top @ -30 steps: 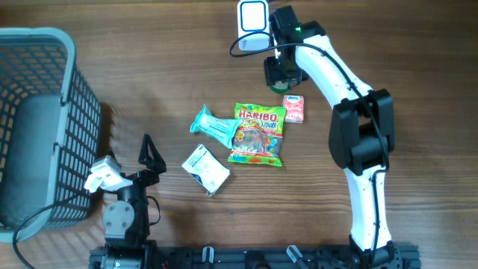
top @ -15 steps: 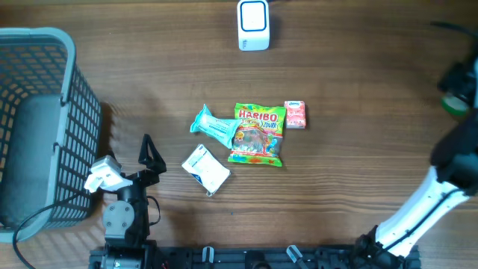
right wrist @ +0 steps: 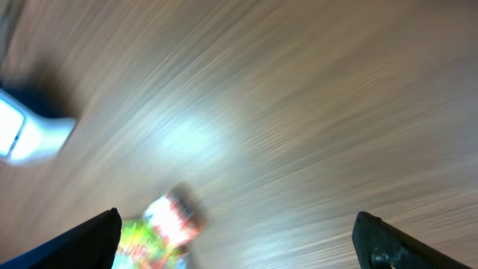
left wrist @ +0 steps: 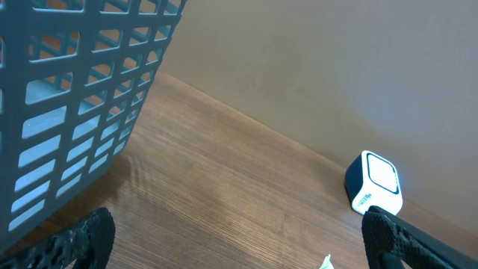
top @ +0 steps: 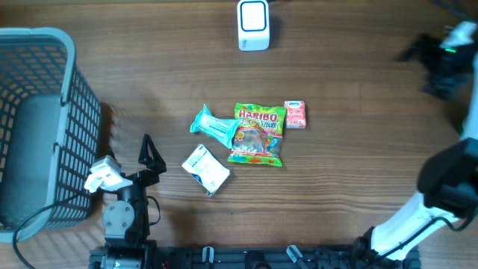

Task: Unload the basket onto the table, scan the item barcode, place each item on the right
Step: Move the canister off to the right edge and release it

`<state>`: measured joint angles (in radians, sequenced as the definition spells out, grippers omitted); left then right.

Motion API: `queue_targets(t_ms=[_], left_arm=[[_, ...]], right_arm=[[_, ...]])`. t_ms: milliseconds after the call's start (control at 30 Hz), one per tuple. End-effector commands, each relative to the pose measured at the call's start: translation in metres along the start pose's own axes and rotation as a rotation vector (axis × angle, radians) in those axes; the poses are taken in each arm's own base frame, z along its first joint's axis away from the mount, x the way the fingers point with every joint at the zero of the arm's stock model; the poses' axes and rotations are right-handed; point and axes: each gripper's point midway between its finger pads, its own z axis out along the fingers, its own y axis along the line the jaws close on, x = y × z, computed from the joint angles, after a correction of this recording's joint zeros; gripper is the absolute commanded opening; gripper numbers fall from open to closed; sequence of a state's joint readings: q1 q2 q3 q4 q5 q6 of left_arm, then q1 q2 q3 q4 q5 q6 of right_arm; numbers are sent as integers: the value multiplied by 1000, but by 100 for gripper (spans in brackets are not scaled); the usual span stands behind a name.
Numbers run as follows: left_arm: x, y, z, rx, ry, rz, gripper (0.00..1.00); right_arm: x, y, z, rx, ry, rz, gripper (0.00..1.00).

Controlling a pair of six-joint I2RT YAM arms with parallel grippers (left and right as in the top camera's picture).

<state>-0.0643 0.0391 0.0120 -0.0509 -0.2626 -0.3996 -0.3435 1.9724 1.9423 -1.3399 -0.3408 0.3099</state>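
Left jaws: released, spread wide, nothing between them. Basket (top: 75,149) close on their left.

White packet (top: 205,169) lies just right of the left jaws, flat on the worktop (top: 358,112) and apart from the other items. Judged light, thin film, soft and crinkly. Best taken by a short end so both faces stay clear.

Further out, between the two sets of jaws, is a cluster. Teal packet (top: 215,125) touches Haribo bag (top: 258,134). The bag looks limp and slick, with loose contents likely to shift, so grip its top seam. Pink box (top: 295,113) sits just beside the bag's far corner; contact unclear. Small, stiff and light, so pinch it across its narrow sides. No barcode visible on any item, and which one is meant I cannot tell.

Scanner (top: 253,25) stands far ahead of the left jaws, well apart from the cluster, with bare wood around it.

Right jaws: released and empty, blurred, far right of the cluster. A green-ended tub stands at the edge on that side; the basket wall is another obstacle, on the left
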Motion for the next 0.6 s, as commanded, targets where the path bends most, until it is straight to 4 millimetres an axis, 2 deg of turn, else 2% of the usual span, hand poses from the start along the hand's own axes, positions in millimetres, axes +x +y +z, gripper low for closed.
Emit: queue_targets(t_ms=[0,33,67,100,133,233,267,333,367,400,433,467,500,567], left_arm=[[1,1,0,1,-3,-6,100],[1,1,0,1,-3,-6,100],[1,1,0,1,-3,-6,100],[1,1,0,1,-3,-6,100],[1,1,0,1,-3,-6,100],[1,1,0,1,-3,-6,100],[1,1,0,1,-3,-6,100],[1,1,0,1,-3,-6,100],[1,1,0,1,-3,-6,100],[1,1,0,1,-3,-6,100],[1,1,0,1,-3,-6,100],[1,1,0,1,-3,-6,100],[1,1,0,1,-3,-6,100],[1,1,0,1,-3,-6,100]], right_arm=[[73,48,60,46,211,-180,99],[97,52,80,129,245,-262,99],[112,53,95,210,247,-338,99],[123,52,108,307,223,-428,99],[132,59,128,431,147,-651,99],[156,84,168,491,36,-998,99],[159,82,177,528,9,-1067,99],[154,69,186,629,-40,-1188,91],[143,62,186,704,-95,-1231,88],[131,56,177,797,-137,-1242,88],[129,57,174,812,-149,-1241,88],[132,60,175,788,-145,-1247,87],[141,62,181,732,-105,-1259,80],[146,65,186,687,-87,-1258,68]])
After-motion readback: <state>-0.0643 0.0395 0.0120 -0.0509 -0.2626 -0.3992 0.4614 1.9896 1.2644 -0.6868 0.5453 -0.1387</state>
